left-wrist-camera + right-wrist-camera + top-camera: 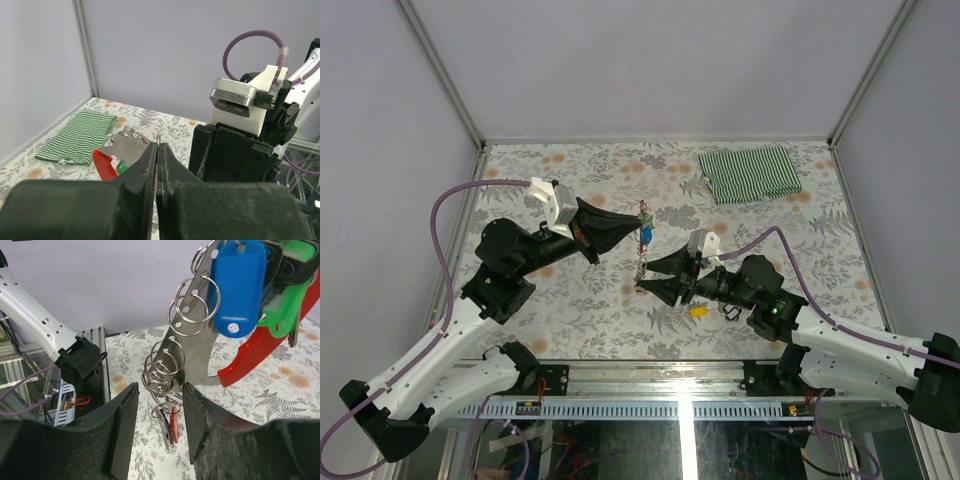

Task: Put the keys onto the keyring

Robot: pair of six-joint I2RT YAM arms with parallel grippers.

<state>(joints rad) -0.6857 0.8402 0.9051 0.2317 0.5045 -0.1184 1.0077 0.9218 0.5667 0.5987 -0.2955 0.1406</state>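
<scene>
1. The keyring (642, 222) hangs in the air, pinched by my left gripper (157, 148). It sits nearer the arm bases than the striped cloth (750, 173) and off toward that cloth's left-arm side.
2. Its red clip (245, 357) curves out from a flat metal plate (200, 340). A chain of rings (165, 367) drops from the plate toward the table (570, 320).
3. The blue key (237, 285) hangs from an upper ring, and the green key (295, 292) lies against the red clip. Both are the same way from the cloth as the keyring.
4. A small metal piece with red on it (171, 424) dangles at the chain's bottom end.
5. The yellow key (698, 311) lies on the table, closer to the arm bases than the cloth and slightly to its left-arm side.
6. My left jaws are closed tight on the keyring's metal plate.
7. My right gripper (160, 390) stands between the cloth and the bases. Its jaws are partly apart, with the lower rings in the gap. I cannot tell whether they touch the fingers (122, 430).
</scene>
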